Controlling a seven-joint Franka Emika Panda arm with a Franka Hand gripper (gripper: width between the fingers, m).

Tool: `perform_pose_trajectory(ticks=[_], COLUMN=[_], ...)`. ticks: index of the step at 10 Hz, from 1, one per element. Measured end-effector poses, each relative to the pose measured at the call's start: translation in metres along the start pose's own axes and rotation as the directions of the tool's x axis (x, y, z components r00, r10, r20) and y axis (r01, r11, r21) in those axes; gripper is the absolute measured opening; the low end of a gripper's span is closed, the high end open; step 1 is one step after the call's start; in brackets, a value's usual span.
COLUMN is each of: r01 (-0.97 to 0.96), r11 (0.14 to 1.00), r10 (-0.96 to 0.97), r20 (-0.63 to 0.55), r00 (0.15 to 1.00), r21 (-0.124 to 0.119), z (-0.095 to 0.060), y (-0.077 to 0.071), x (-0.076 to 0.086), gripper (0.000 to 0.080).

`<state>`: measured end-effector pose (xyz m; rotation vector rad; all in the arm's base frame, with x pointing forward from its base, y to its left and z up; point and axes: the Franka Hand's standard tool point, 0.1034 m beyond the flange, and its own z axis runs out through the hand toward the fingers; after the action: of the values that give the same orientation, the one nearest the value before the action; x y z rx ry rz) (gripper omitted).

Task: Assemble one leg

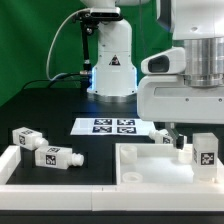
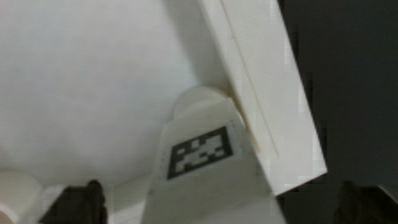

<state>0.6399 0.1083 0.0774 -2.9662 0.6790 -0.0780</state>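
The large white panel (image 1: 150, 165) with raised rims lies at the front, on the exterior view's right. One leg (image 1: 203, 154) stands on it by its right rim, tag facing the camera. Another small tagged leg (image 1: 167, 138) sits just behind the panel. My gripper (image 1: 180, 142) hangs low over the panel's right part, next to the standing leg. In the wrist view a leg (image 2: 205, 150) rests against the panel's rim (image 2: 249, 90), between my dark fingertips (image 2: 79, 204). There is a gap on both sides, so the gripper (image 2: 222, 208) is open.
Two more legs (image 1: 27, 138) (image 1: 57, 156) lie on the exterior view's left, behind a white raised border (image 1: 20, 172). The marker board (image 1: 112, 126) lies flat in the middle. The robot base (image 1: 110, 60) stands at the back, on the dark table.
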Motion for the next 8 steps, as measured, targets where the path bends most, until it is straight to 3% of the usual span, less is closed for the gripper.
perform_pose_trajectory(ticks=[1, 3, 4, 6, 8], r01=[-0.012, -0.148, -0.200, -0.372, -0.641], r11=[1.000, 0.989, 0.980, 0.928, 0.767], r10=[0.012, 0.148, 0.200, 0.372, 0.641], r20=[0.000, 0.002, 0.002, 0.001, -0.002], r00=[1.000, 0.989, 0.980, 0.928, 0.767], r21=[0.000, 0.002, 0.001, 0.001, -0.006], z=[0.0002, 0.0003, 0.0003, 0.0005, 0.0009], y=[0.0000, -0.0004, -0.0001, 0.0000, -0.0005], x=[-0.0001, -0.0005, -0.0003, 0.0001, -0.0016], gripper=[0.0620, 0.0350, 0.0284, 0.0284, 0.0284])
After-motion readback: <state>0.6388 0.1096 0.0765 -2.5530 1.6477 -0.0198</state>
